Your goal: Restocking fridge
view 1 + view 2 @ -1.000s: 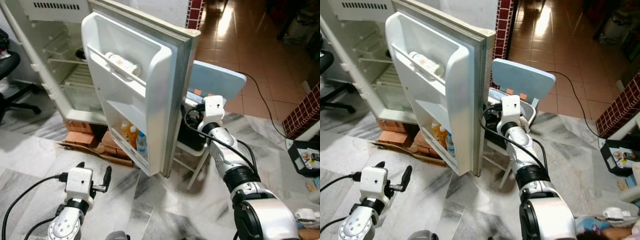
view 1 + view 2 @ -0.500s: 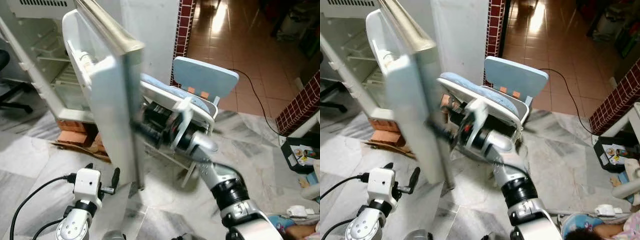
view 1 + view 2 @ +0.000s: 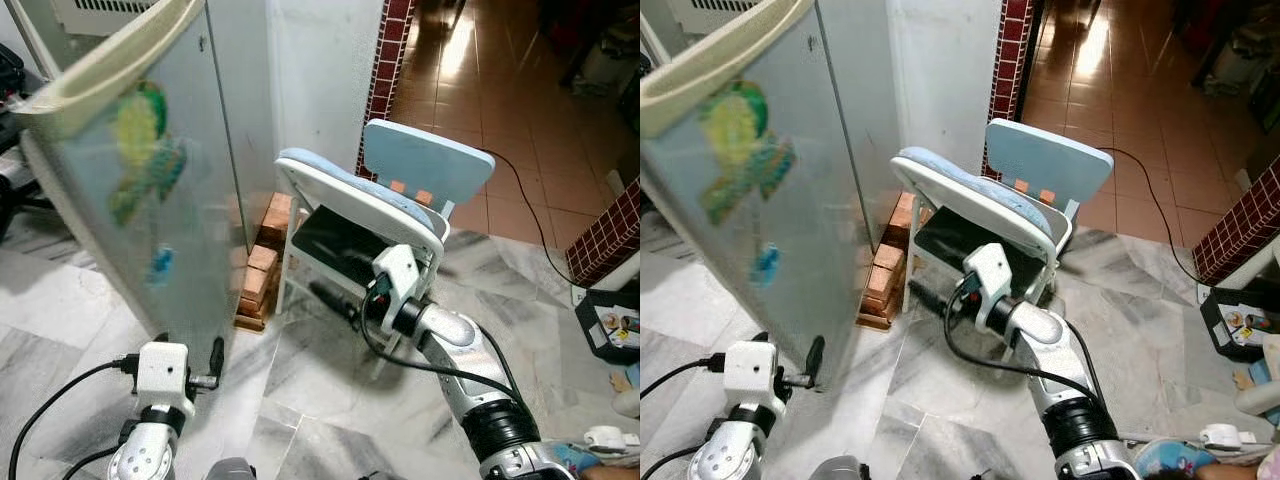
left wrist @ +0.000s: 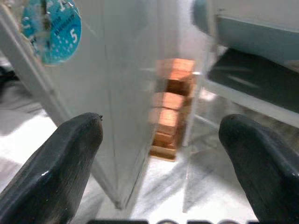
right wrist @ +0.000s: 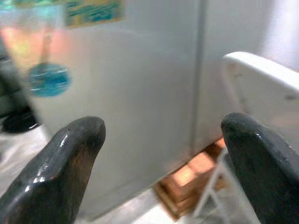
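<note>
Fridge door swung nearly shut, blurred, stickers facing out.
Right gripper released, fingers spread, in front of the folding chair; left gripper also spread, empty, low beside the door's bottom edge.

Both arms are silver metal with black joint rings. Each wrist carries a white box-shaped camera housing fed by a looping black cable. The left hand and right hand each consist of two long black fingers, glossy and rounded at the tips.
</note>
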Available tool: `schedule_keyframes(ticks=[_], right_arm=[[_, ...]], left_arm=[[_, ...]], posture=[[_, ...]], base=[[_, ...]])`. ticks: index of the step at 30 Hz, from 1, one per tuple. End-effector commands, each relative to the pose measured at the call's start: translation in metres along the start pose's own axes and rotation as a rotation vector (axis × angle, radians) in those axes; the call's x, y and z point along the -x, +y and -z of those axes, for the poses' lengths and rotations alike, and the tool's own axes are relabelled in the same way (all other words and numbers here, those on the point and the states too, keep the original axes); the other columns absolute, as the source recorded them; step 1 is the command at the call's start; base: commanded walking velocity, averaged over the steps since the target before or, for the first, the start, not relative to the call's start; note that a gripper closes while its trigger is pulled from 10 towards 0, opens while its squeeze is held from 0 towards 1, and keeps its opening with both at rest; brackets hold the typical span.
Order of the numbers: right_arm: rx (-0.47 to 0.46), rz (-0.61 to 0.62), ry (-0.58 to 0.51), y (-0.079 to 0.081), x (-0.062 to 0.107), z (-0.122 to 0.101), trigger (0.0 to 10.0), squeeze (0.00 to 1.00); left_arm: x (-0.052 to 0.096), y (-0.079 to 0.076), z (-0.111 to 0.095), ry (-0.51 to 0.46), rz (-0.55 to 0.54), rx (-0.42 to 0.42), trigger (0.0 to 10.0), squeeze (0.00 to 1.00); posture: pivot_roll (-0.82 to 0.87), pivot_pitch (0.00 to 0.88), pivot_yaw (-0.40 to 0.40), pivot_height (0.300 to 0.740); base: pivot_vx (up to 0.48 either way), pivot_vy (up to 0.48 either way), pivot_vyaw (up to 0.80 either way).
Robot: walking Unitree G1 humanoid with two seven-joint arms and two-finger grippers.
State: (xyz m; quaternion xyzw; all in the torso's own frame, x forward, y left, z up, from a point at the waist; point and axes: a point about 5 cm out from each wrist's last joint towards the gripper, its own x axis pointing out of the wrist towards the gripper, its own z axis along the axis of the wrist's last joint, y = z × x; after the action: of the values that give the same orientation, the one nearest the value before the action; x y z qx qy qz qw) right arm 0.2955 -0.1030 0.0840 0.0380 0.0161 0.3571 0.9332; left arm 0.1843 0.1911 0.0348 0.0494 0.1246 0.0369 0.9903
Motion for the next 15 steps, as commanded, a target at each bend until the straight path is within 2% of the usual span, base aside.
schedule_keyframes(ticks=[1,3,4,6,15], right_arm=[[0.019,0.086,-0.038,-0.008,0.003,-0.008,10.0,0.0],[0.018,0.2,-0.056,-0.018,0.007,-0.01,10.0,0.0],[0.018,0.2,-0.056,-0.018,0.007,-0.01,10.0,0.0],[0.042,0.277,-0.06,-0.024,0.009,-0.011,10.0,0.0],[0.042,0.338,-0.069,-0.029,0.004,-0.014,10.0,0.0]], left_arm=[[0.001,0.01,-0.002,-0.001,-0.05,-0.016,10.0,0.0],[-0.001,0.016,-0.004,-0.004,-0.078,-0.031,10.0,0.0],[-0.001,0.016,-0.004,-0.004,-0.078,-0.031,10.0,0.0],[-0.006,0.018,-0.008,-0.016,-0.083,-0.035,10.0,0.0],[-0.013,0.02,-0.013,-0.03,-0.079,-0.029,10.0,0.0]], posture=[[0.11,0.041,-0.031,0.735],[0.11,0.042,-0.031,0.735],[0.11,0.042,-0.031,0.735],[0.11,0.046,-0.031,0.735],[0.09,0.042,-0.023,0.735]], base=[[0.0,0.0,0.0],[0.0,0.201,0.0],[0.0,0.401,0.0],[0.0,0.48,0.0],[0.0,0.48,0.0]])
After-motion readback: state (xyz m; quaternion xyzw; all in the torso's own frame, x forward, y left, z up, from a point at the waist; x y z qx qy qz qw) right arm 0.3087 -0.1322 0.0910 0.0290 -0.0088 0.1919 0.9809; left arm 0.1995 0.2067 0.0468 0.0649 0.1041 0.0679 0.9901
